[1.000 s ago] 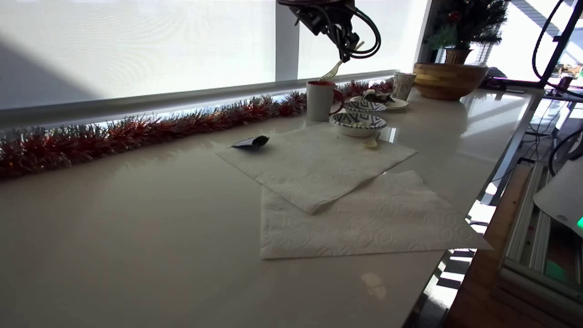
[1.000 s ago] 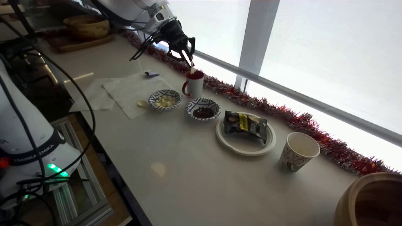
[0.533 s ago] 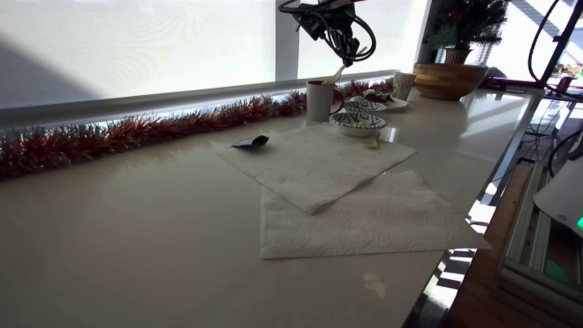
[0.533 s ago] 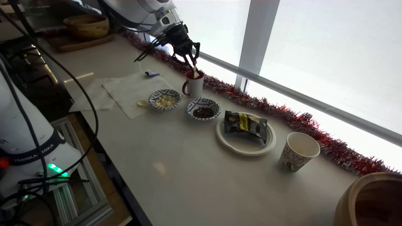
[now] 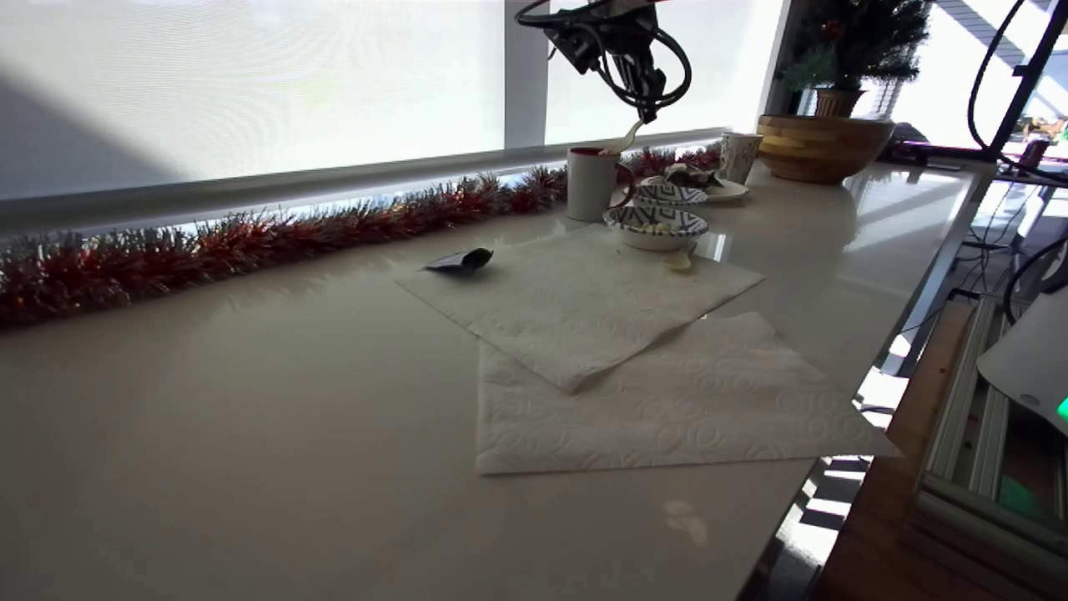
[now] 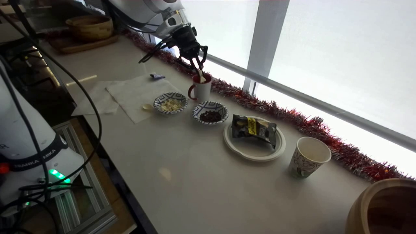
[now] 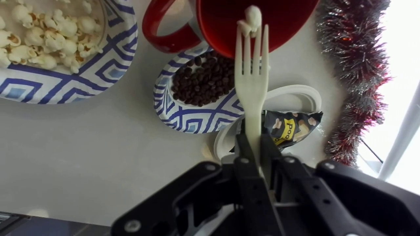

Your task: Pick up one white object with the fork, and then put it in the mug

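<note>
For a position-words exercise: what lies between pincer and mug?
The fork, a white piece at its tip: in the wrist view it reaches from the pincer to the opening of the mug.

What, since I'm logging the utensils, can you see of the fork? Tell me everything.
The fork is cream-coloured, with four tines and a slim handle; it looks like plastic. The claw grips its handle, hiding part of it. In both exterior views it slopes downward, tines leading, to the mouth of the white, red-lined mug; whether it touches the mug is unclear. A popcorn-like white piece sits at its tine tips.
</note>
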Available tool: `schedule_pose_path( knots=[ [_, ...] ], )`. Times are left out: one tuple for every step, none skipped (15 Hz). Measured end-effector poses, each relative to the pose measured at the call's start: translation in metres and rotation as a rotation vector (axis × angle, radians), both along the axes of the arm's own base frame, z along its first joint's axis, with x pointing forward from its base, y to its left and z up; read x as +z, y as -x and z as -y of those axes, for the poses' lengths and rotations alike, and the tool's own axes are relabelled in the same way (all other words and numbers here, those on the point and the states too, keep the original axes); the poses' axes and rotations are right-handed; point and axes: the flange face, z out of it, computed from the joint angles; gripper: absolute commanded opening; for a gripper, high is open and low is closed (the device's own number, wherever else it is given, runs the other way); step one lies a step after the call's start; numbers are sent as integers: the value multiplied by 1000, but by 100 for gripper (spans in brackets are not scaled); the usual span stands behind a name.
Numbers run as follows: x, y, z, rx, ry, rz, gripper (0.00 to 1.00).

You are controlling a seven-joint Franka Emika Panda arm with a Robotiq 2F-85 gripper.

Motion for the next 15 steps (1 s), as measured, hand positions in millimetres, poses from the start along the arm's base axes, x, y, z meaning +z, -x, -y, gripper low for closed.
schedule_pose_path(
  knots=[
    [1,0,1,-8,-2,-1,3],
    [1,0,2,-16,-2,-3,3],
    [2,0,3,-23,-2,-6,3],
    [2,0,5,-31,-1,-9,3],
    [3,1,6,-41,-3,-13,3],
    [4,1,7,-51,-5,-17,3],
    [4,1,8,-61,-6,-21,3],
    [4,2,9,-71,-8,-25,3],
    [4,2,10,-78,-7,-29,3],
    [4,3,11,-85,-7,-32,3],
    [4,3,13,-91,-6,-36,3],
    [4,4,14,-98,-6,-39,3],
    [4,4,16,-106,-6,-43,3],
    [4,5,17,-116,-6,-48,3],
    [5,5,19,-126,-6,-52,3]
  ],
)
